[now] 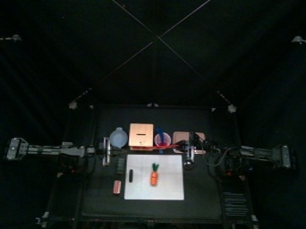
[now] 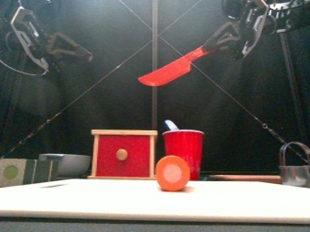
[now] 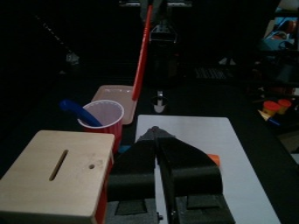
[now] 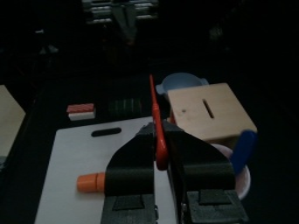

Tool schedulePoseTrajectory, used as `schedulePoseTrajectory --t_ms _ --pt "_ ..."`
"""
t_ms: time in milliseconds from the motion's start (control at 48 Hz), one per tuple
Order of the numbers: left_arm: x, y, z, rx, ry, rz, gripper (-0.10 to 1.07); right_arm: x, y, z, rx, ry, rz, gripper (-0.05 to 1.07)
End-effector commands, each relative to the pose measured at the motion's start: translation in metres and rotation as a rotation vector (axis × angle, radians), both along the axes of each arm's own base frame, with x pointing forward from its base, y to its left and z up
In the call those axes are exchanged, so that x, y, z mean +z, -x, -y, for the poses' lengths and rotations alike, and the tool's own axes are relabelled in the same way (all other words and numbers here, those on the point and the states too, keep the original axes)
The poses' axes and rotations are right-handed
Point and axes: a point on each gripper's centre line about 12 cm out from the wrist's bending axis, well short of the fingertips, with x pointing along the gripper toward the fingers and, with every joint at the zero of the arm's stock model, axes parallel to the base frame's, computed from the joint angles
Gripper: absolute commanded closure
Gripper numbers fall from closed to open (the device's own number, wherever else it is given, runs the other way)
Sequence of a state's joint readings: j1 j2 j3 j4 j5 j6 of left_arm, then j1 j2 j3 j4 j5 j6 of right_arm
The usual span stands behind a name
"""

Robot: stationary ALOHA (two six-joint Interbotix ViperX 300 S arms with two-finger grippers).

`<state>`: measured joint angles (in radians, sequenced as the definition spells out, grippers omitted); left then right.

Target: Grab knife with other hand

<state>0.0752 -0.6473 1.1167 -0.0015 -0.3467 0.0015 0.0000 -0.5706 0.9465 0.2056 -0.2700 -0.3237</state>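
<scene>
Gripping thin red plastic knife [image 2: 172, 69] in right gripper [image 2: 230, 38]; left gripper [image 2: 67, 51] closed, empty; risks dropping if released before clamping

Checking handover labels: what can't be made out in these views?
- Knife handle: hidden inside the right gripper in the front view; edge-on between its jaws in the right wrist view.
- Knife in the top view: too small and dark to find.
- Dark stick beside the carrot, top view: too small to identify.
- Blue item in the red cup, left wrist view: lower part hidden by the cup wall.
</scene>
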Motion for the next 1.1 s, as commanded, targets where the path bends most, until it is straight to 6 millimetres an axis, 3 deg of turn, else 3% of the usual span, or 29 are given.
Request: schedulePoseTrajectory --t_ms 0,104,188,417,542,771,979,1083 --pt "0.007 -0.015 0.0 -0.006 -0.002 0.023 0.34 0.0 -0.011 -0.004 0.009 0.024 0.059 0.82" --pt "-0.011 -0.031 0.008 -0.036 -0.005 -0.014 0.14 -0.008 -0.023 -0.003 -0.003 0.014 0.036 0.82" --pt "-0.018 -0.039 0.012 -0.052 -0.004 -0.013 0.06 -0.009 -0.029 -0.002 -0.004 0.015 0.03 0.82" --pt "-0.026 -0.049 0.02 -0.081 -0.014 -0.004 0.05 -0.008 -0.032 0.001 -0.018 0.007 0.032 0.82" --pt "-0.03 -0.06 0.018 -0.076 -0.02 -0.019 0.12 -0.007 -0.033 0.001 -0.018 0.006 0.033 0.82" --pt "-0.031 -0.065 0.015 -0.085 -0.14 -0.032 0.48 -0.006 -0.033 0.0 -0.023 -0.017 0.036 0.82" --pt "-0.047 -0.068 0.016 -0.095 -0.179 -0.087 0.49 -0.003 -0.035 0.003 -0.055 -0.084 0.042 0.82" --pt "-0.051 -0.067 0.019 -0.097 -0.162 -0.1 0.49 -0.021 -0.029 -0.005 -0.049 -0.153 -0.032 0.82"
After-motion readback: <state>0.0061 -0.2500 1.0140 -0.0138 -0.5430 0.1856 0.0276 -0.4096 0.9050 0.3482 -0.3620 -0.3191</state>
